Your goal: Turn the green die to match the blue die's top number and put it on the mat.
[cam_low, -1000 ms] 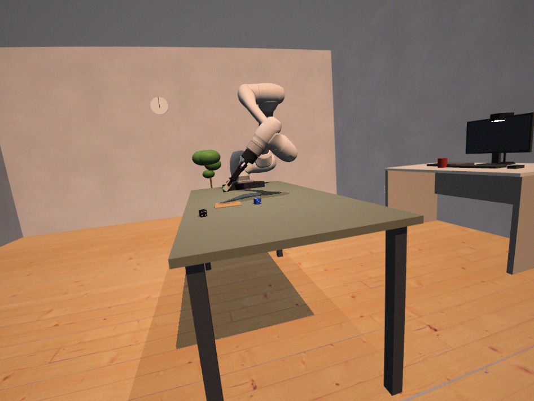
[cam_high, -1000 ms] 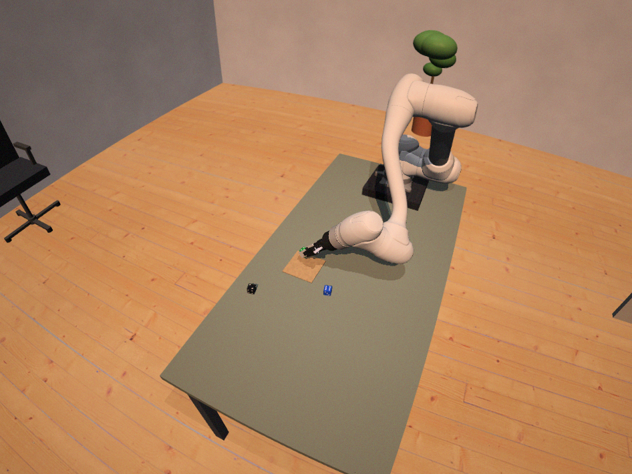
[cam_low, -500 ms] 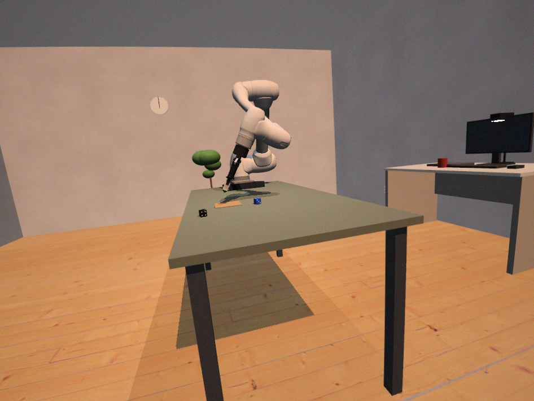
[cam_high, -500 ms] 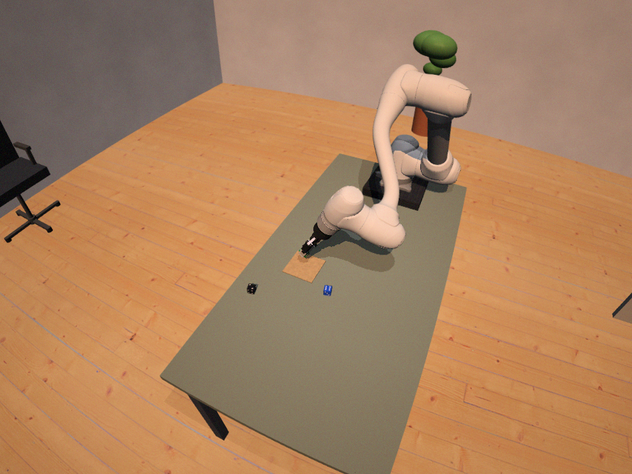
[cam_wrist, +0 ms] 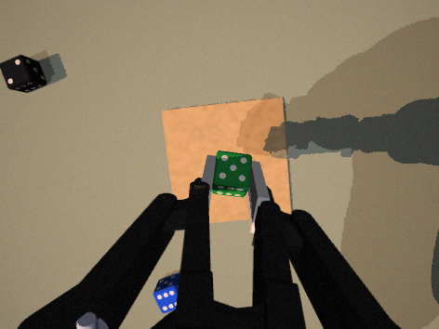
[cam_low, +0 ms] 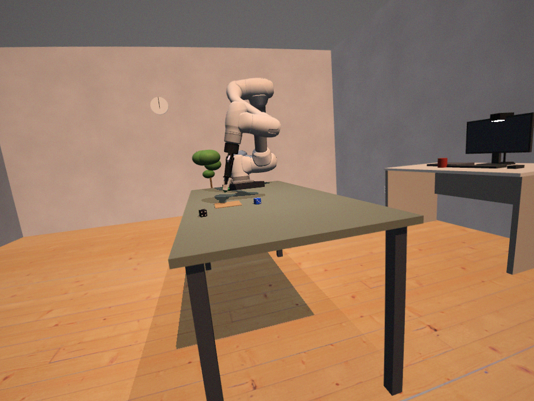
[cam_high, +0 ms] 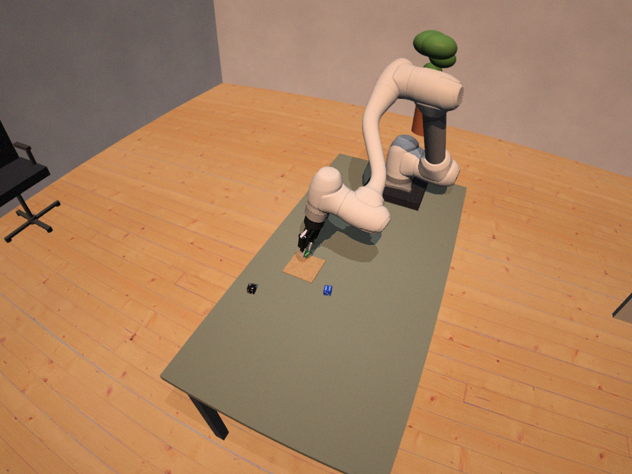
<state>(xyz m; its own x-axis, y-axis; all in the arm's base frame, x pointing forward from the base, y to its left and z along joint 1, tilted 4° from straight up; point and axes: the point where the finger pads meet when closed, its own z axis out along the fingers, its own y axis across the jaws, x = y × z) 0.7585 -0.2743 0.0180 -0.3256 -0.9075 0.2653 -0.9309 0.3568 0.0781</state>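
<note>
My gripper [cam_high: 306, 250] [cam_low: 226, 188] [cam_wrist: 231, 172] points steeply down and is shut on the green die [cam_high: 306, 254] [cam_wrist: 232, 168]. It holds the die above the table, near the far edge of the mat in the top view. The die's face toward the wrist camera shows five; a narrow strip of another face shows a row of three pips. The square orange mat [cam_high: 304, 271] [cam_low: 228, 205] [cam_wrist: 188, 135] lies flat. The blue die [cam_high: 327, 290] [cam_low: 257, 201] [cam_wrist: 166, 297] sits beside it, apparently with six on top, partly hidden by a finger in the wrist view.
The black die [cam_high: 251, 288] [cam_low: 202, 213] [cam_wrist: 19, 74] sits flat near the table's long edge, with two on top. The arm's base stands at the far end of the green-grey table [cam_high: 357, 331] [cam_low: 297, 219]. The arm's shadow falls across the table and part of the mat.
</note>
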